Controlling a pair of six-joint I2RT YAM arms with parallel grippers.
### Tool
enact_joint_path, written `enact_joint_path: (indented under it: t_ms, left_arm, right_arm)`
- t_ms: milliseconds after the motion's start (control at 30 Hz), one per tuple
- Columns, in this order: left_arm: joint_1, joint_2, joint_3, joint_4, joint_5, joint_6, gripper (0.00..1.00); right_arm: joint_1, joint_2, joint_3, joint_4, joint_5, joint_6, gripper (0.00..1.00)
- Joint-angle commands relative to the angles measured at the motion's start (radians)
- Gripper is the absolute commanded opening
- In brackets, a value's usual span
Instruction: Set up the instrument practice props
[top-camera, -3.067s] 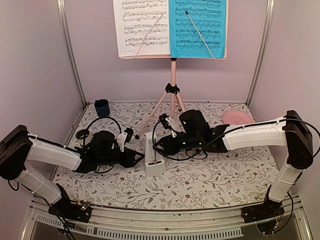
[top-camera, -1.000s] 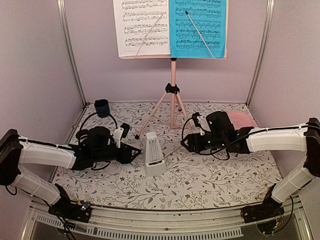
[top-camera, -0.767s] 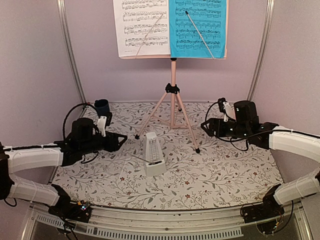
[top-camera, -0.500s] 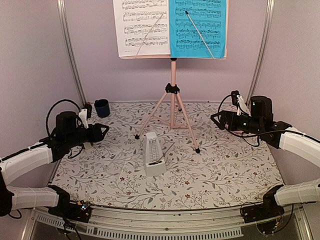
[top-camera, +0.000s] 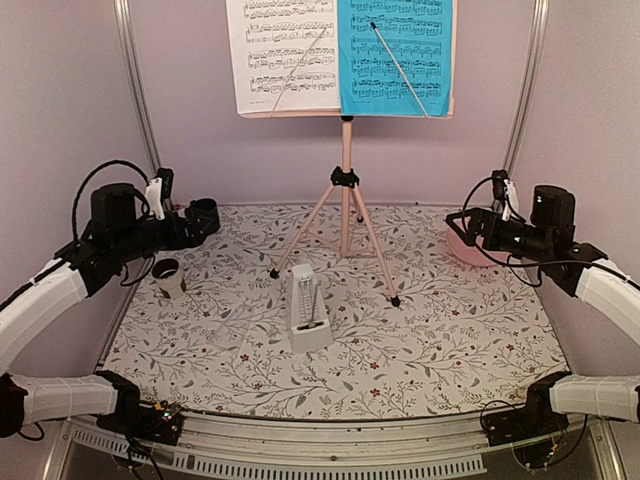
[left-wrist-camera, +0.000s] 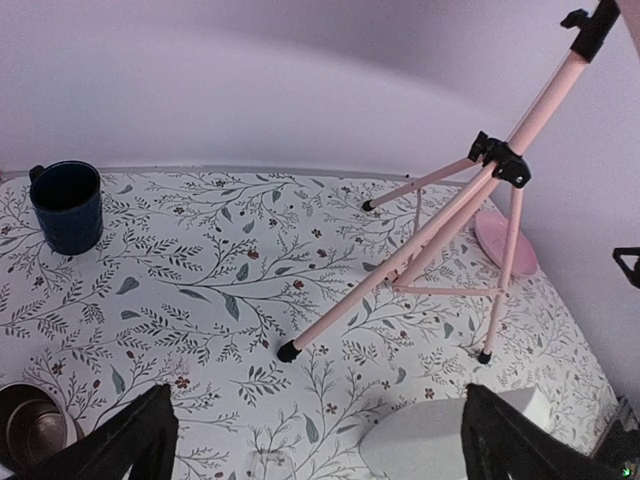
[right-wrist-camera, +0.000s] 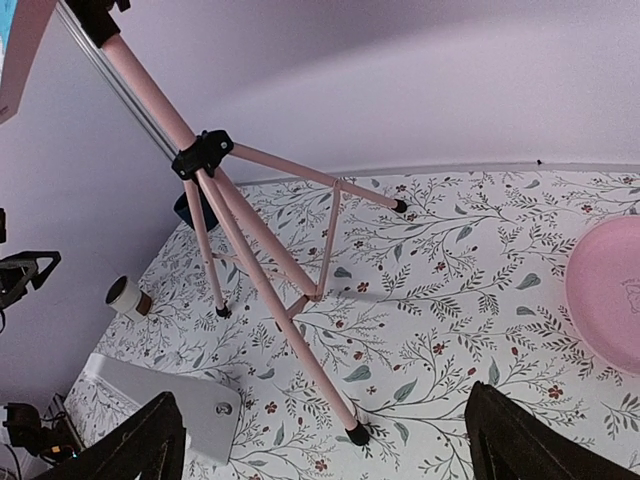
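Note:
The pink tripod music stand (top-camera: 346, 200) stands at the back centre. On its desk are a white sheet (top-camera: 282, 55) and a bright blue sheet (top-camera: 395, 55), each under a thin retaining arm. The white pyramid metronome (top-camera: 308, 308) stands upright in front of the tripod legs. My left gripper (top-camera: 197, 224) hovers open at the far left, near the dark blue cup (top-camera: 208, 208). My right gripper (top-camera: 459, 228) hovers open at the far right, over the pink plate (top-camera: 462, 245). Neither holds anything. In the left wrist view, the metronome (left-wrist-camera: 420, 450) and tripod (left-wrist-camera: 420, 235) lie ahead of the gripper (left-wrist-camera: 325, 452). The right wrist view shows the gripper (right-wrist-camera: 330, 452), tripod (right-wrist-camera: 260, 270) and metronome (right-wrist-camera: 150, 390).
A small white cup with a dark inside (top-camera: 168, 277) stands on the floral cloth (top-camera: 440, 340) at the left, below my left arm. Lilac walls and metal posts close in the back and both sides.
Both arms have pulled away from the metronome, outward and upward to the side walls. Both sets of jaws have opened wide. The metronome stays upright where it was.

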Motion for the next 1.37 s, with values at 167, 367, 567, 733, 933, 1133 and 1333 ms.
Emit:
enact_joint_path:
  t_ms: [167,367,567,733,933,1133,1333]
  left_arm:
    - [0.008,-0.073,-0.031,-0.093,-0.026,-0.035,0.99]
    - [0.008,-0.145,-0.1,-0.115,-0.052,-0.067,0.99]
    - [0.008,-0.212,-0.156,-0.133,-0.085,-0.081,0.99]
    - [0.008,-0.233,-0.179,-0.146,-0.086,-0.096,0.99]
    - [0.008,-0.241,-0.204,-0.147,-0.091,-0.102,0.99]
    - [0.009,-0.242,-0.213,-0.143,-0.09,-0.109,0.99]
    - [0.008,-0.243,-0.208,-0.139,-0.091,-0.111,0.99]
  right_arm:
    - [-0.009,-0.15,-0.08,0.014,0.057,0.081,0.99]
    - [-0.009,-0.23,-0.161,-0.003,0.071,0.09,0.99]
    - [-0.009,-0.324,-0.241,0.015,0.07,0.121,0.99]
    - [-0.009,-0.381,-0.272,-0.006,0.082,0.131,0.99]
    - [-0.009,-0.436,-0.292,-0.031,0.096,0.131,0.99]
    - [-0.009,-0.461,-0.299,-0.045,0.102,0.132,0.99]
    - [-0.009,-0.46,-0.303,-0.04,0.101,0.141,0.99]
